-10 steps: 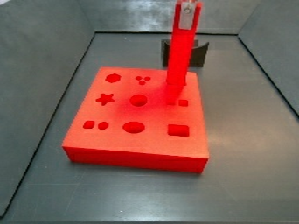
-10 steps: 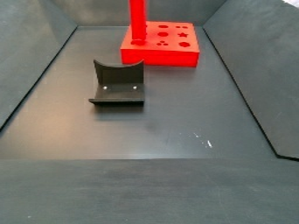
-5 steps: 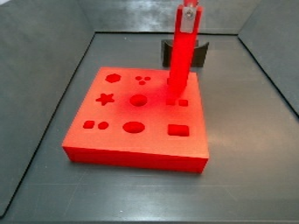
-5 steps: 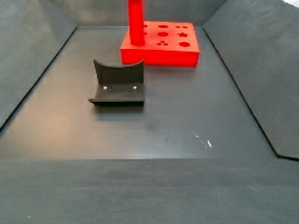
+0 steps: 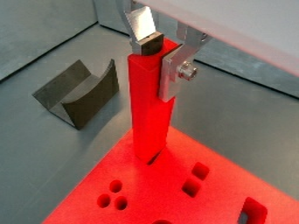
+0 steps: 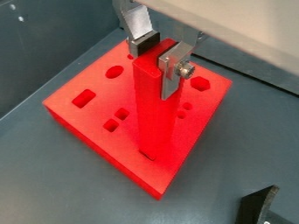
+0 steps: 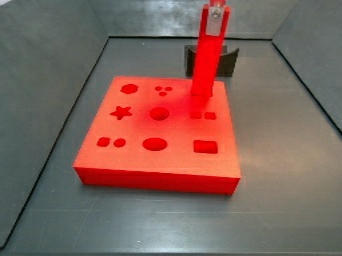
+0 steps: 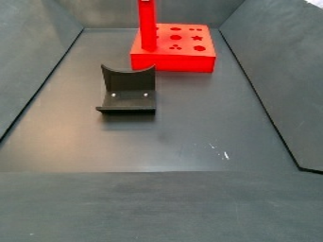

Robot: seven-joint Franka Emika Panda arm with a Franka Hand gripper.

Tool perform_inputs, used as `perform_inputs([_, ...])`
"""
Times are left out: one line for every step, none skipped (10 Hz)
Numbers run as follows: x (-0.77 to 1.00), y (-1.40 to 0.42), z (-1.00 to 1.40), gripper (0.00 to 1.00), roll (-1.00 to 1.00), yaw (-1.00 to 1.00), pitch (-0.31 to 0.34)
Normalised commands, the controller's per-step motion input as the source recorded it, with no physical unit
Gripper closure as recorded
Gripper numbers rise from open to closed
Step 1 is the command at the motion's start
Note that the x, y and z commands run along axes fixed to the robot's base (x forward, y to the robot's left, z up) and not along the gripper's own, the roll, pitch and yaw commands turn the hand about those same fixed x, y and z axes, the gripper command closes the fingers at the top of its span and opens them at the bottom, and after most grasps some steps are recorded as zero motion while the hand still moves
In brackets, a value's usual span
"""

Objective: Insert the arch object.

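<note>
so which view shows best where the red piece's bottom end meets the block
A wrist view: the piece, held by the gripper, ends at a hole in the block. The other wrist view shows the contact less closely, and both side views show it small and far off.

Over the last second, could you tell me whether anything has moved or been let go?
The held piece and the board have shifted slightly. The hand is still shut on the tall red arch piece, held upright with its lower end at the red insertion board. The fixture lies where it was.
</note>
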Motion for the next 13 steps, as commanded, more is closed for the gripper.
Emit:
perform_inputs([0.18,0.00,-0.36,1.00,0.00,0.29,0.000])
perform_inputs([0.07,0.00,-0.29,1.00,0.00,0.31,0.000])
perform_inputs([0.00,0.00,-0.05,1.00,-0.01,0.16,0.000])
perform_inputs([0.00,0.00,-0.02,1.00,-0.02,0.00,0.000])
perform_inputs([0.00,0.00,-0.29,1.00,-0.01,0.00,-0.047])
perform_inputs([0.00,-0.07,-0.34,1.00,0.00,0.00,-0.050])
perform_inputs([0.01,-0.23,-0.20,1.00,0.00,0.03,-0.024])
perform_inputs([0.00,-0.18,-0.24,1.00,0.00,0.00,-0.039])
perform_inputs([0.00,-0.02,-0.25,1.00,-0.03,0.00,-0.039])
perform_inputs([0.02,0.00,-0.29,1.00,-0.04,0.00,-0.026])
perform_inputs([0.01,0.00,-0.44,1.00,0.00,0.00,-0.037])
perform_inputs([0.01,0.00,-0.65,1.00,0.00,0.00,-0.051])
perform_inputs([0.00,0.02,-0.73,1.00,0.02,0.00,-0.029])
